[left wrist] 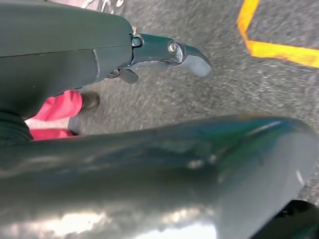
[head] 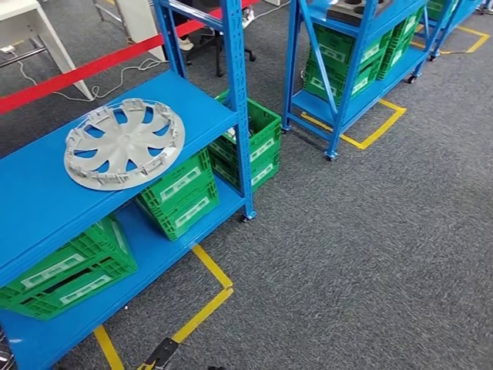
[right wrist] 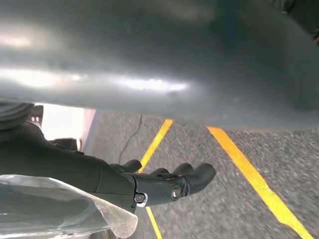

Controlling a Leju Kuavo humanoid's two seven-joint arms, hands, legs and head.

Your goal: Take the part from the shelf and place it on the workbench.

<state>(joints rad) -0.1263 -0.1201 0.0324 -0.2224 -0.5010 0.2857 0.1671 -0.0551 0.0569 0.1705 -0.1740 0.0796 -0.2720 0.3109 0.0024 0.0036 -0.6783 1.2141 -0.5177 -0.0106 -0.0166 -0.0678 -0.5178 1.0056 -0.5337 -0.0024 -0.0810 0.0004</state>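
Left hand, right hand empty, uncurled.

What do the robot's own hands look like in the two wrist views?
Both are dark. The left hand has a smooth dark grey cover, then a slim glossy finger link with round silver screw heads, ending in a paler grey rounded tip. The right hand has black, rounded, segmented fingers with silver screw heads at the hinges. No cables or printed markings are visible.

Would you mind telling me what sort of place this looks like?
Probably a factory or warehouse parts-storage area: blue steel racks hold green crates and a grey wheel cover, with yellow floor markings outlining bays.
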